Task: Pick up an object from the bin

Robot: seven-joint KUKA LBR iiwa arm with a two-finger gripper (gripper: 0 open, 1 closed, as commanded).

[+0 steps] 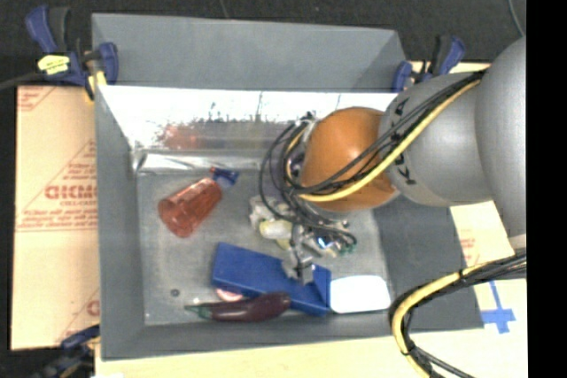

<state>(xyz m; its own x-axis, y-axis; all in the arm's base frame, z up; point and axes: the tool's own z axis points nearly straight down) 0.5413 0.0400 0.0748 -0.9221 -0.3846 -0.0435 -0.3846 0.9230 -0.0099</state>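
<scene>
Several loose things lie on the floor of the grey metal bin (115, 217) as I view it from above. The arm (461, 146) enters from the right, with its orange wrist cover (341, 159) and looped cables (273, 168) above the bin's middle. The hand (304, 261) sits low at the right end of a flat blue block (248, 272), which lies slantwise in the near half of the bin. I cannot tell from here how far the hand is open, nor whether it has hold of anything; its tip appears to meet the block's upper edge. A dark purple aubergine-shaped toy (252, 308) lies along the block's near edge, touching it. A white rounded block (359, 294) rests just beside the blue block's right end. A small pale object (270, 228), which I cannot identify, lies just left of the hand. A translucent red cup (189, 206) lies on its side, well apart to the left.
</scene>
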